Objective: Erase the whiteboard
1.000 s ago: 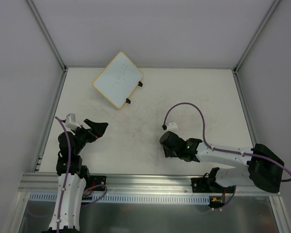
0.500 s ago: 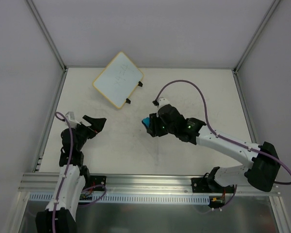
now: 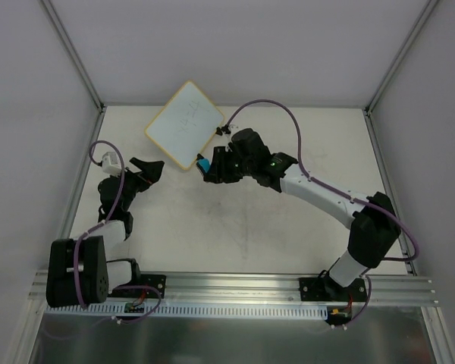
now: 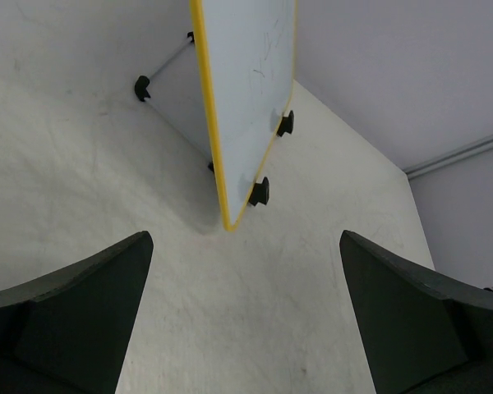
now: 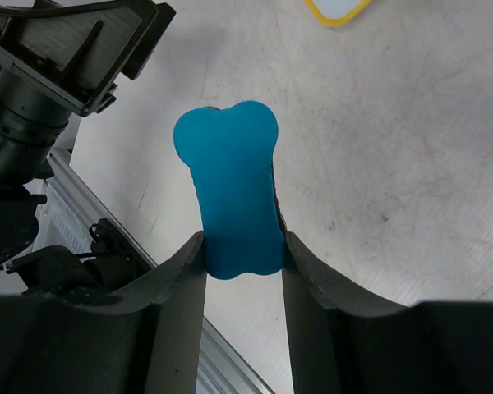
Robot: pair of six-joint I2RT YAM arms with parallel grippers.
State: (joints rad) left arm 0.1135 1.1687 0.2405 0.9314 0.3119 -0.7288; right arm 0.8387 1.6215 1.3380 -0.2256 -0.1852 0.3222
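Note:
The whiteboard (image 3: 184,125) stands tilted at the table's back left, yellow-framed, with faint pen marks and two black clips on its right edge. The left wrist view shows the whiteboard (image 4: 251,90) edge-on, propped on a thin leg. My right gripper (image 3: 209,167) is shut on a blue bone-shaped eraser (image 3: 203,164), just right of the board's near corner. In the right wrist view the eraser (image 5: 230,185) sticks out between the fingers of the right gripper (image 5: 240,242), with the board's yellow corner (image 5: 337,10) ahead. My left gripper (image 3: 149,170) is open and empty, left of that corner; the left gripper (image 4: 245,246) faces the board.
Metal frame posts (image 3: 76,57) run up from the table's back corners, and a slotted rail (image 3: 227,307) lines the near edge. A purple cable (image 3: 277,114) loops above the right arm. The left arm (image 5: 57,74) shows in the right wrist view's upper left.
The right arm has swung from the table's near middle out to the back left, carrying the blue eraser up to the board's near corner. The left arm has folded up and shifted slightly back.

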